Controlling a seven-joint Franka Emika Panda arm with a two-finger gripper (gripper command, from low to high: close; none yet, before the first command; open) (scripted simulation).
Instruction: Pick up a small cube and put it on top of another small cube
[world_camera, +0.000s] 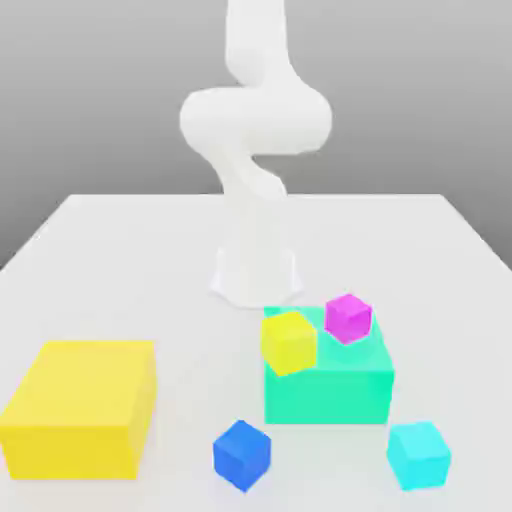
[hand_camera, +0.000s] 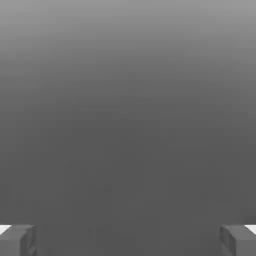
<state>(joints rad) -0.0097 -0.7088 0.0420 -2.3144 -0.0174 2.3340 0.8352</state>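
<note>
exterior view, and the cyan cube (world_camera: 419, 456) is down on the pale table (world_camera: 150, 260), at the front towards the exterior view's right, well apart from the claw (hand_camera: 128, 241). it sits past the near right corner of the big green block (world_camera: 328, 398), low on the table, turned a little so that its edges don't line up with the block's.

the claw i get from the hand view: its two fingers stand spread wide, one well away from the other, with plain grey between them, so it's pinching nothing. the white arm (world_camera: 257, 120) climbs from its base (world_camera: 256, 276) at the middle of the table, behind the blocks, and runs up past the top of the exterior view.

the small yellow cube (world_camera: 289, 343) is up higher than the cyan one, seemingly on top of the green block, by its near edge on the exterior view's left side. the magenta cube (world_camera: 348, 318) looks to be up there too, further back and towards the right, a bit apart from the yellow.

the blue cube (world_camera: 242, 455) is on the table in front of the green block, turned cornerwise. over on the exterior view's left lies the big yellow block (world_camera: 80, 410), broad and flat.
</note>
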